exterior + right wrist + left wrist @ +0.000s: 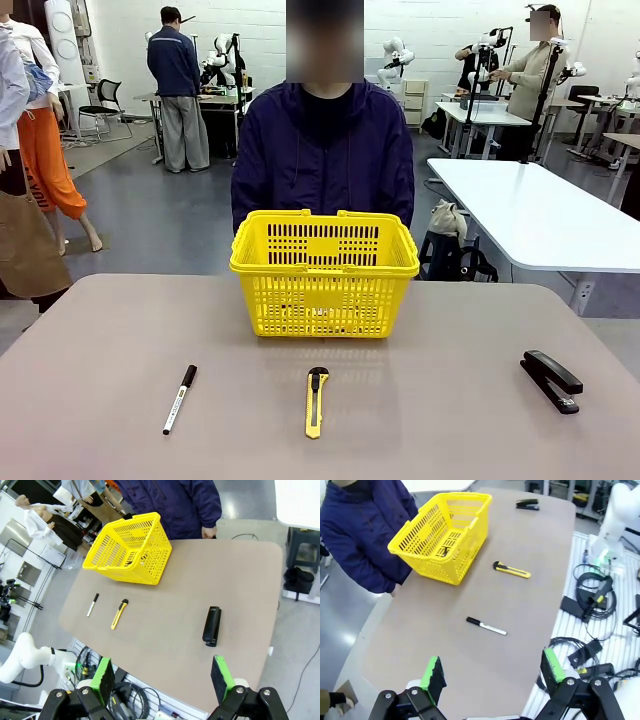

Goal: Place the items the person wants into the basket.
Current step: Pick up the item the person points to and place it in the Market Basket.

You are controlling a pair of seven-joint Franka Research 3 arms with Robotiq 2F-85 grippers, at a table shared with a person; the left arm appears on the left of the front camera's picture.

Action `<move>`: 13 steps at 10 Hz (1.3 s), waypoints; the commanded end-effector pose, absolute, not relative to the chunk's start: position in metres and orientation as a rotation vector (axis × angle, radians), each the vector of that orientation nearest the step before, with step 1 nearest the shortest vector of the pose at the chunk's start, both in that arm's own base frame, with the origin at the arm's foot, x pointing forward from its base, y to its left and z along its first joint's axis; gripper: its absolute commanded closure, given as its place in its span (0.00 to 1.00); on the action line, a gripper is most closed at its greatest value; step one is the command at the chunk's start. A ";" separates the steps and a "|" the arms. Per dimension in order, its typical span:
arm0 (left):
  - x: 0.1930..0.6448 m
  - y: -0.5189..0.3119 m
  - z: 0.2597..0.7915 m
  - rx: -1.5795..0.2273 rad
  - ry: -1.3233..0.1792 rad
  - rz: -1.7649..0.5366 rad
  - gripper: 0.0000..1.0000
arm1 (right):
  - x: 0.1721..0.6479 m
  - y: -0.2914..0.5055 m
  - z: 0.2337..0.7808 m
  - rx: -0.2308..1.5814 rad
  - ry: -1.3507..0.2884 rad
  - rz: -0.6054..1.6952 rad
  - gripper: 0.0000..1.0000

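The yellow basket (300,300) stands upright at the far side of the table (100,340), in the middle, its handles folded down along the rim. The person (322,150) in the dark navy jacket stands right behind it. In the right wrist view one of the person's hands (209,532) hangs at the table's far edge, beside the basket and clear of it. The black stapler (551,380) lies flat on the robot's right side of the table, well apart from the basket and near the right edge. In front of the basket, on the near half of the table, the yellow-and-black utility knife (316,401) lies pointing roughly towards the basket. The white-barrelled marker (180,398) lies to its left with its black cap at the far end. Knife, marker and stapler lie well apart from one another, and nothing touches them. In its own wrist view the left gripper (492,669) hangs high above the near left part of the table, green pads spread wide with nothing between them. The right gripper (162,676) hangs likewise above the near right edge, its jaws fully apart and empty, the stapler on the table beyond them.
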State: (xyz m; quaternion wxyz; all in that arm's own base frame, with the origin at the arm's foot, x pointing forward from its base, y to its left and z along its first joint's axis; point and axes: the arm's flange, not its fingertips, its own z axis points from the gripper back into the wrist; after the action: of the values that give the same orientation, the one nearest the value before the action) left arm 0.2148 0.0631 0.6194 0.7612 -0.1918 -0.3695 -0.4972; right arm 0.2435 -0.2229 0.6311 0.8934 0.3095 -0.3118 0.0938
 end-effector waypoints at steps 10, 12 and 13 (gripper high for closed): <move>0.233 0.088 0.639 -0.375 -0.758 -1.045 0.00 | 0.244 -0.221 0.631 0.667 -0.664 0.207 0.00; 0.225 0.090 0.648 -0.383 -0.711 -1.019 0.00 | 0.244 -0.221 0.631 0.667 -0.664 0.207 0.00; 0.225 0.090 0.648 -0.383 -0.711 -1.019 0.00 | 0.244 -0.221 0.631 0.667 -0.664 0.207 0.00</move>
State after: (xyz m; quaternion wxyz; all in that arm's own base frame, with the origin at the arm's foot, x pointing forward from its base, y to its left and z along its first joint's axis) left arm 0.2270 0.0906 0.6452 0.7962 -0.1751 -0.3325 -0.4742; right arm 0.2435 -0.2228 0.6311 0.8934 0.3095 -0.3118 0.0940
